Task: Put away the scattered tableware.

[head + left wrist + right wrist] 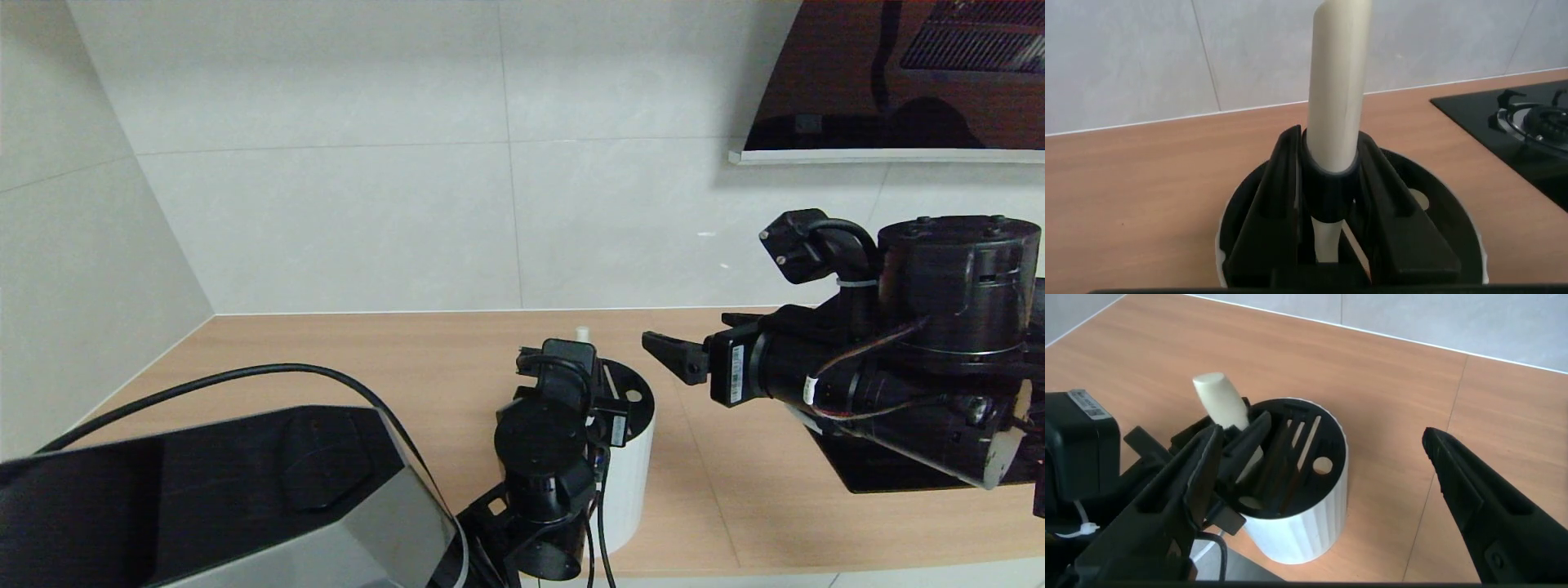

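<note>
My left hand (pixel 1329 167) pinches the cream utensil (pixel 1337 73) mid-handle, probably light, stiff and slippery, over the white holder (pixel 1315 514) on the surface (pixel 367 359), while my right hand (pixel 694 336) hangs spread beside it.

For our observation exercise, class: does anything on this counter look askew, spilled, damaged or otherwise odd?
Nothing stands out. The white holder stands upright on the counter, with no spill beside it. The left gripper is shut on a cream-handled utensil, held at the holder's slotted top.
</note>
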### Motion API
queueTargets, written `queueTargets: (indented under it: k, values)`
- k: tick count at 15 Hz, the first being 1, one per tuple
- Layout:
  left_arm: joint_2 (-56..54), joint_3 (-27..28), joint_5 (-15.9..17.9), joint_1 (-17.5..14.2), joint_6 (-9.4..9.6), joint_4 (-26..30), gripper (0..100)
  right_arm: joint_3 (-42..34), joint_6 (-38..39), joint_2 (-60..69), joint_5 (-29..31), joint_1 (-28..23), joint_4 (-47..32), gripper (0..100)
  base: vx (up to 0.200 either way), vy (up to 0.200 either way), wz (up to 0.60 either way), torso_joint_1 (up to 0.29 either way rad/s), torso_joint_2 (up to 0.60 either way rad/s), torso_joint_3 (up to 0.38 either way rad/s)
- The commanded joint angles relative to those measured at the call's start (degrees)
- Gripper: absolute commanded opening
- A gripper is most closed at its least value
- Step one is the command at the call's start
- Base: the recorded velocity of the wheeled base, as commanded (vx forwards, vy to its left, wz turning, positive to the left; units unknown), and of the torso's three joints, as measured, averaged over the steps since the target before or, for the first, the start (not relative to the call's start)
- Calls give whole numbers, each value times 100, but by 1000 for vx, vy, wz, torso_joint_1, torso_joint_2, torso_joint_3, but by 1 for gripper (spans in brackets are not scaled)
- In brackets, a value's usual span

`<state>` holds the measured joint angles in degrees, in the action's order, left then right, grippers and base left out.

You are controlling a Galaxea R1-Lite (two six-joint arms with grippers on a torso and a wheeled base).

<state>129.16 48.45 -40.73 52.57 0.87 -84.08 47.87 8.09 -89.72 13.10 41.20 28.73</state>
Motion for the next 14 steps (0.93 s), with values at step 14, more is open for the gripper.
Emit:
queueTargets:
  k: [14]
  values:
    - [-3063,-1399,241,8,19,1552,100,-6,-10,271,78,2,1,100,0,0,0,0,0,0]
